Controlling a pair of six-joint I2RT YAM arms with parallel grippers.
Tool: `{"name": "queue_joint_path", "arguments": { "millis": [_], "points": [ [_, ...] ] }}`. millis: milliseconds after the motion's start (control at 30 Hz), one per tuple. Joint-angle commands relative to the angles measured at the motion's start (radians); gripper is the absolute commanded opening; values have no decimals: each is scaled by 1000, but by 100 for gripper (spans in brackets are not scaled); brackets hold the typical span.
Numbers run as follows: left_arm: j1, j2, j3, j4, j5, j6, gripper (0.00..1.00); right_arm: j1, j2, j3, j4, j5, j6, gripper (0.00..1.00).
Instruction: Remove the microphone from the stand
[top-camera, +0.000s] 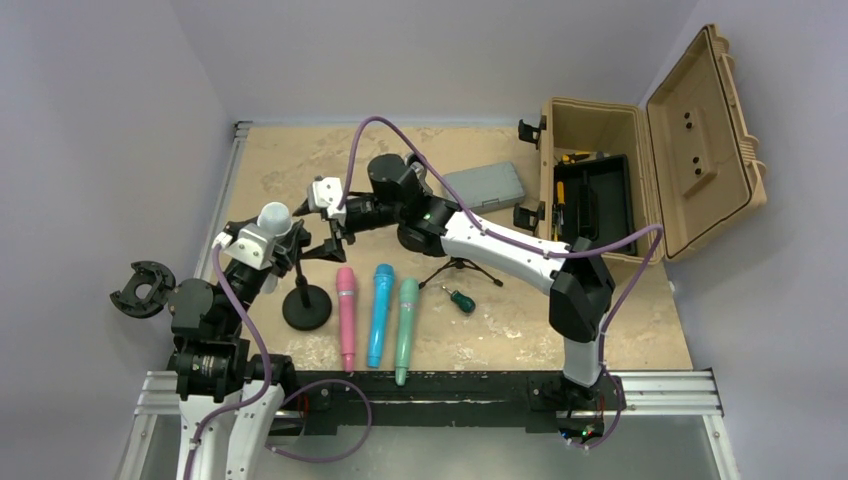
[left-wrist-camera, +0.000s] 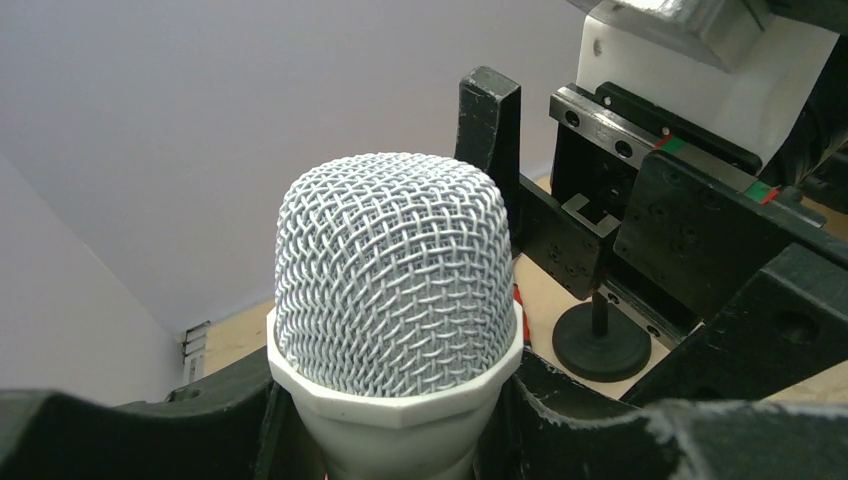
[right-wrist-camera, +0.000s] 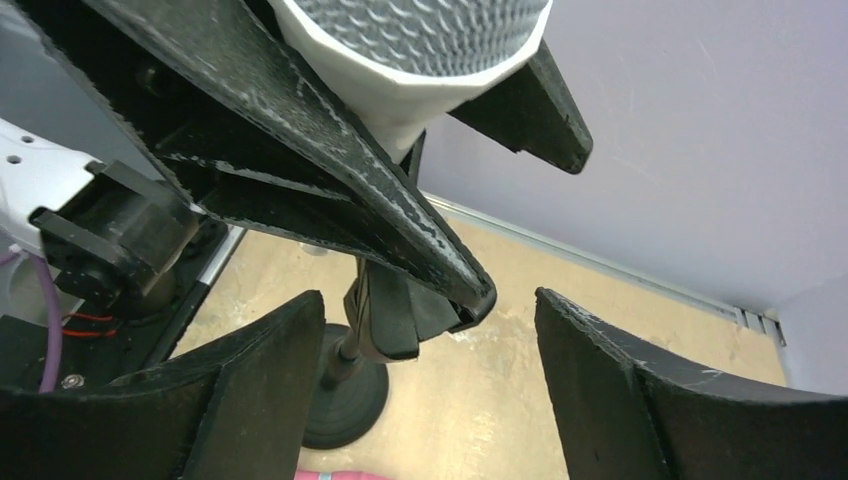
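The white microphone (left-wrist-camera: 395, 300), a woven mesh dome on a faceted plastic collar, is clamped at its neck in the left end effector (top-camera: 285, 237). It sits above the stand (top-camera: 306, 305), a thin black rod on a round disc base. The right end effector (right-wrist-camera: 428, 330) gapes wide either side of the stand's clip, gripping nothing. On the sandy desk (top-camera: 600, 330), an open tan case (top-camera: 700, 130) holds a black tray (top-camera: 600, 195) of yellow-handled tools (top-camera: 560, 195). A grey case (top-camera: 485, 187) lies closed.
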Motion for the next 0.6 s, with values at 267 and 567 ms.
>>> {"name": "queue_joint_path", "arguments": {
  "millis": [267,567],
  "points": [
    [-9,-2,1,54,0,28,0,0,6,69,71,-92,79,44],
    [-9,25,61,17,-33,-2,0,0,45,79,53,-45,109,0]
  ]
}}
